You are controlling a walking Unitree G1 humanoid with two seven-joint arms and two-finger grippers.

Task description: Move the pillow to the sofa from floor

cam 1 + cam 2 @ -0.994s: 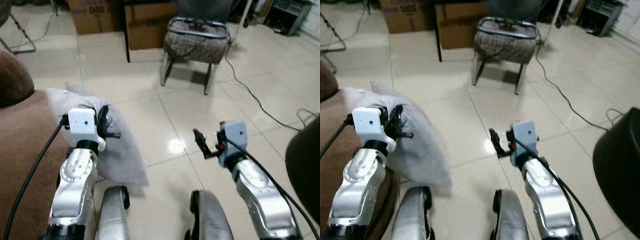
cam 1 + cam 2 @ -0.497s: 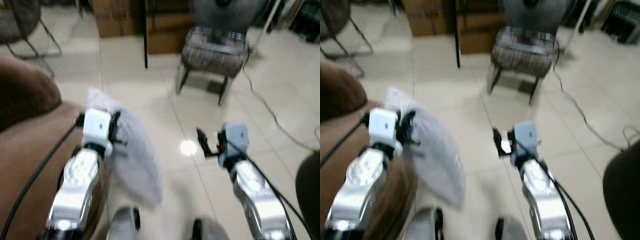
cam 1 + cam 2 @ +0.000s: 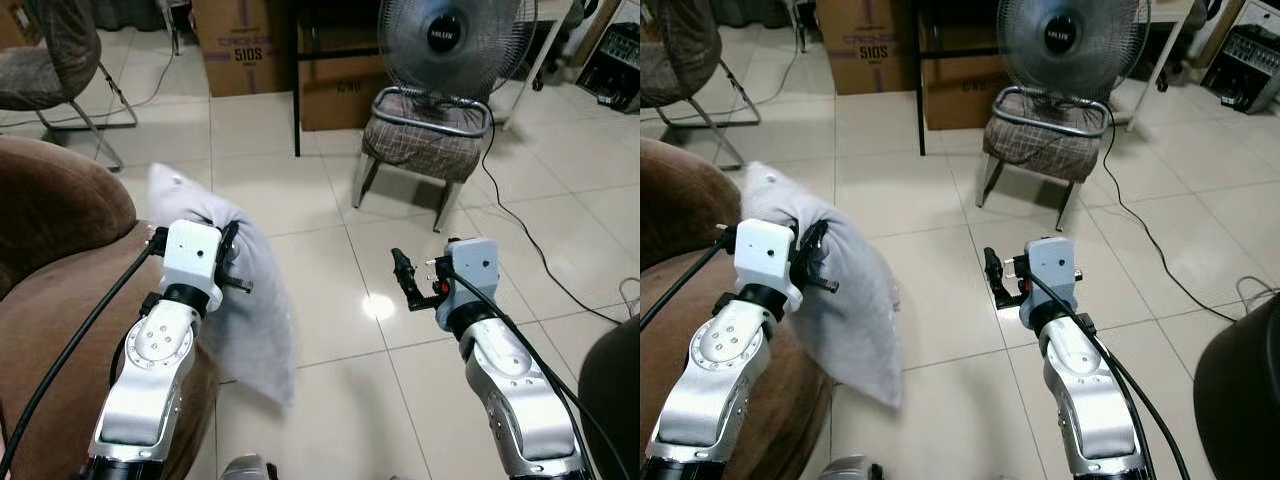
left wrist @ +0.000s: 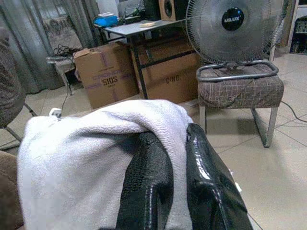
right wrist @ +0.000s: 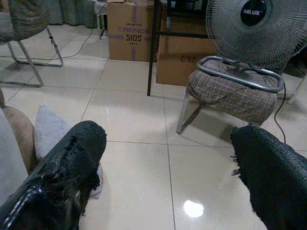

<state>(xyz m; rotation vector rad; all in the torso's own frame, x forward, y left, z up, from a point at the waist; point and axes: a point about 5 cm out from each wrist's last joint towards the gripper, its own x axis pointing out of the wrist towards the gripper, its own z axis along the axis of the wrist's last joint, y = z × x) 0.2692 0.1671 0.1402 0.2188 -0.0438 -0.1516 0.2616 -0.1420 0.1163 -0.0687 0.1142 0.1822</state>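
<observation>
The left hand (image 4: 168, 167) has its two black fingers (image 4: 148, 177) pressed together on a fold of the soft white rectangular pillow (image 3: 245, 290). The fabric is pinched between them. The pillow hangs down from this hand, above the tiled floor (image 3: 330, 250), and its lower corner points toward the floor at about 5 o'clock from the hand. The side of the pillow is just beside the brown fabric sofa (image 3: 50, 270), which stands at 9 o'clock from the left hand; I cannot tell if they touch.

The right hand (image 3: 404, 277) is held in the air over the floor, well apart from the pillow, at 3 o'clock from the left hand. Its fingers (image 5: 72, 163) are spread wide apart and hold nothing.

Farther out, at 12 o'clock from the right hand, stands a checked padded stool with a metal frame (image 3: 425, 130), and a grey electric fan (image 3: 455, 40) is on it. Two brown cardboard boxes (image 3: 245, 45) stand beside a black surface leg (image 3: 295, 80) at 12 o'clock from the left hand. A black cable (image 3: 530, 210) lies on the floor at 2 o'clock.
</observation>
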